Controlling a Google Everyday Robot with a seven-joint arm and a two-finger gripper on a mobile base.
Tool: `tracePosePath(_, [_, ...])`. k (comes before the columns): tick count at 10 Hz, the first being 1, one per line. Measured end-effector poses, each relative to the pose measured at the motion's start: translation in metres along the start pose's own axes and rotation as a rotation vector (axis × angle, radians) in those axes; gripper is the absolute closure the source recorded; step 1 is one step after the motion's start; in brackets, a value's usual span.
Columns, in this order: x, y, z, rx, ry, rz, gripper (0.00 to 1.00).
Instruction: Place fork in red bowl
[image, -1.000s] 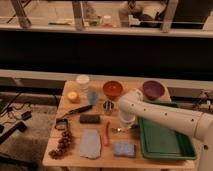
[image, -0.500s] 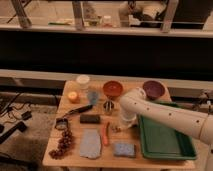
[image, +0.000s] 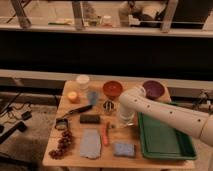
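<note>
- The table (image: 116, 132) is wooden and carries many small items; a green tray (image: 165, 135) lies on its right part.
- The white arm reaches in from the right, above the tray's far-left corner.
- The gripper (image: 125, 118) hangs low over the table's middle, just left of the tray and in front of the red bowl (image: 113, 89).
- Its fingers are nearly closed; whether anything is pinched between them cannot be told.
- The fork cannot be made out; the table surface directly under the gripper is hidden by the arm's end.
- The red bowl stands at the back centre, upright, apart from the gripper.
- A maroon bowl (image: 153, 89) stands to its right, partly behind the arm.
- A small metal cup (image: 108, 106) stands just left of the gripper.
- An orange stick (image: 105, 134) lies in front, between a blue cloth (image: 90, 144) and a blue sponge (image: 123, 149).
- A black-handled tool (image: 77, 110) lies toward the left.
</note>
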Motion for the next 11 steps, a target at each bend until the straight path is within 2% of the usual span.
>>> tracePosePath(2, [-0.021, -0.010, -0.021, 0.017, -0.027, -0.042, 0.86])
tracePosePath(6, [-0.045, -0.034, -0.050, 0.060, -0.064, -0.112, 0.86])
tracePosePath(8, [-0.053, -0.051, -0.059, 0.074, -0.068, -0.150, 0.86])
tracePosePath(11, [-0.051, -0.085, -0.063, 0.083, -0.036, -0.187, 0.86])
